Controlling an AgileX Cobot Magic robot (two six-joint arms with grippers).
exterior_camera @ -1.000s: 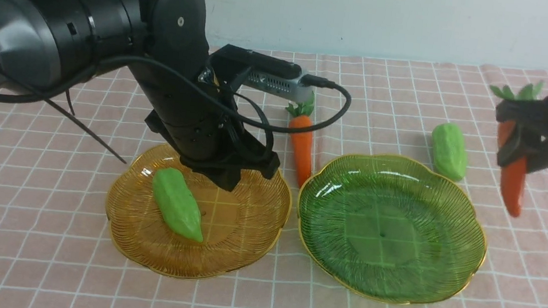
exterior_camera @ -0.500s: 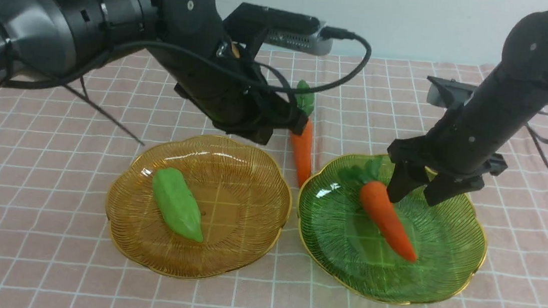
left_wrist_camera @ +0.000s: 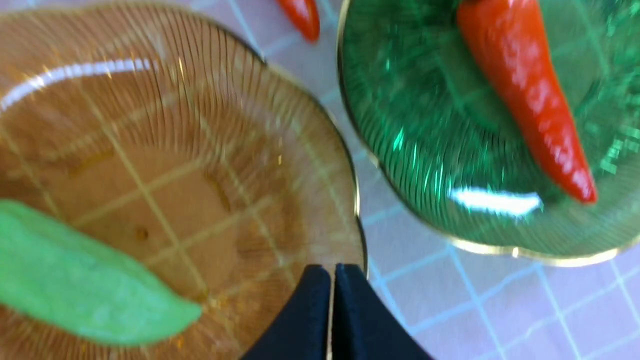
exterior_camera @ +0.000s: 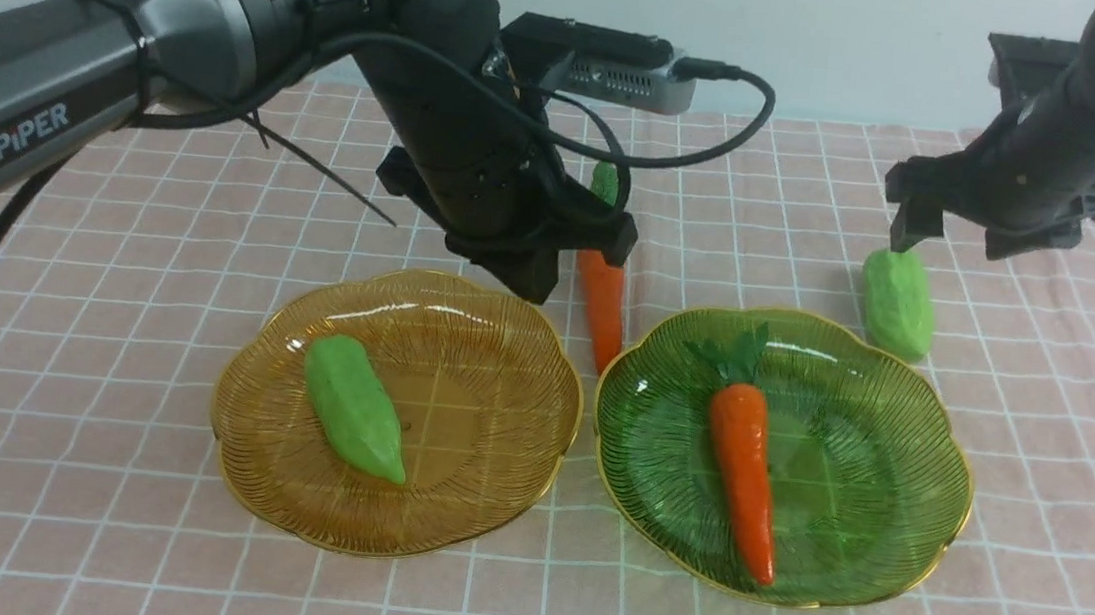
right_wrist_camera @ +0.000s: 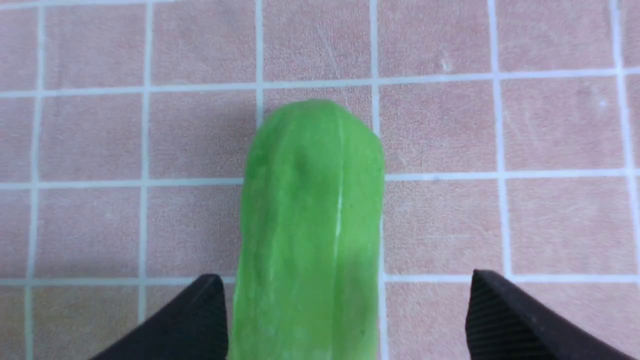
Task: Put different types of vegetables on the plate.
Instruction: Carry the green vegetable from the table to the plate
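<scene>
a: status check. what do we log as done?

b: two of the four vegetables are plated. the amber plate (exterior_camera: 482,462) holds the plated gourd (exterior_camera: 354,409), off-centre toward the robot's left. the green plate (exterior_camera: 853,478) holds the plated carrot (exterior_camera: 743,467), leaves toward the far rim and tip toward the near rim. one item per plate, nothing else in either.

a: what is left?

b: we judge the task about half done. if each plate is to carry both kinds, the amber one lacks a carrot and the green one lacks a gourd. the loose carrot (exterior_camera: 601,303) lies on the tabletop (exterior_camera: 85,524), in the gap between the two plates toward their far side. the loose gourd (exterior_camera: 897,303) lies on the tabletop just beyond the green plate's far right rim.

a: pincers?

b: the left pincer (left_wrist_camera: 332,270) is closed on nothing, jaws pressed together. it hangs over the amber plate's far edge, near the loose carrot. the right pincer (right_wrist_camera: 344,280) is spread wide over the loose gourd, one jaw on each side. we cannot tell whether either jaw touches it. nothing is lifted.

a: most likely next step?

b: our guess is the loose gourd, headed for the green plate.
</scene>
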